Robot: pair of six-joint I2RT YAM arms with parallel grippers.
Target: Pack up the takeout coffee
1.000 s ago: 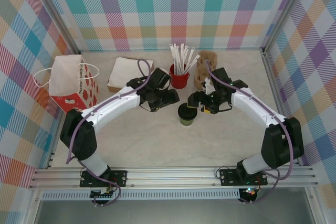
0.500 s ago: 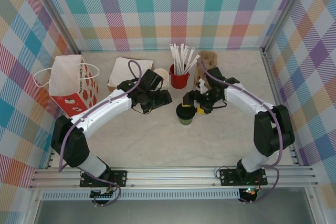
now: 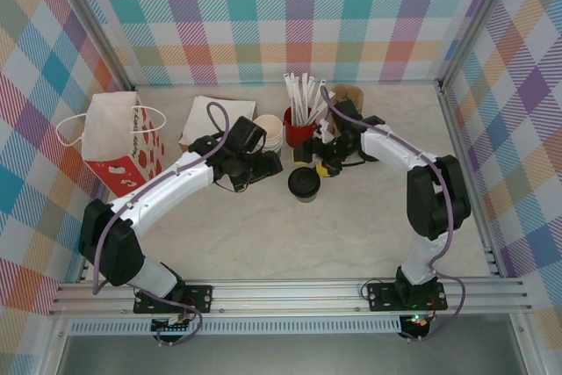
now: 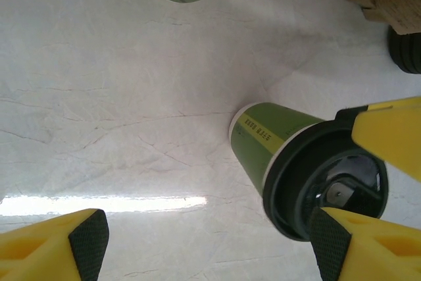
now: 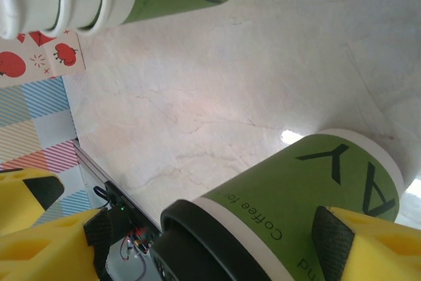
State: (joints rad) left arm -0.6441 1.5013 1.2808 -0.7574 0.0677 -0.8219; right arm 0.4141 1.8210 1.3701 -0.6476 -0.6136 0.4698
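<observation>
The takeout coffee point(image 3: 304, 183), a green paper cup with a black lid, stands upright on the marble table. My left gripper point(image 3: 267, 164) hangs open just left of it. In the left wrist view the takeout coffee point(image 4: 296, 162) sits by my right-hand fingertip point(image 4: 355, 248), and the left gripper point(image 4: 210, 251) has bare table in its gap. My right gripper point(image 3: 325, 164) is open behind and to the right of the cup. In the right wrist view the takeout coffee point(image 5: 296, 195) lies inside the wide jaws of the right gripper point(image 5: 210, 245), close to one pad point(image 5: 332, 245).
A stack of cream-rimmed cups point(image 3: 268, 133) and a red cup of straws point(image 3: 299, 126) stand just behind the grippers. A brown cardboard carrier point(image 3: 347, 98) is at the back right. A white napkin pile point(image 3: 211, 118) and a red-and-white paper bag point(image 3: 118, 142) are at the left.
The right gripper has drawn back toward the rear of the table, leaving the cup's lid uncovered from above. The cup appears shifted slightly left. Both jaws stay wide.
</observation>
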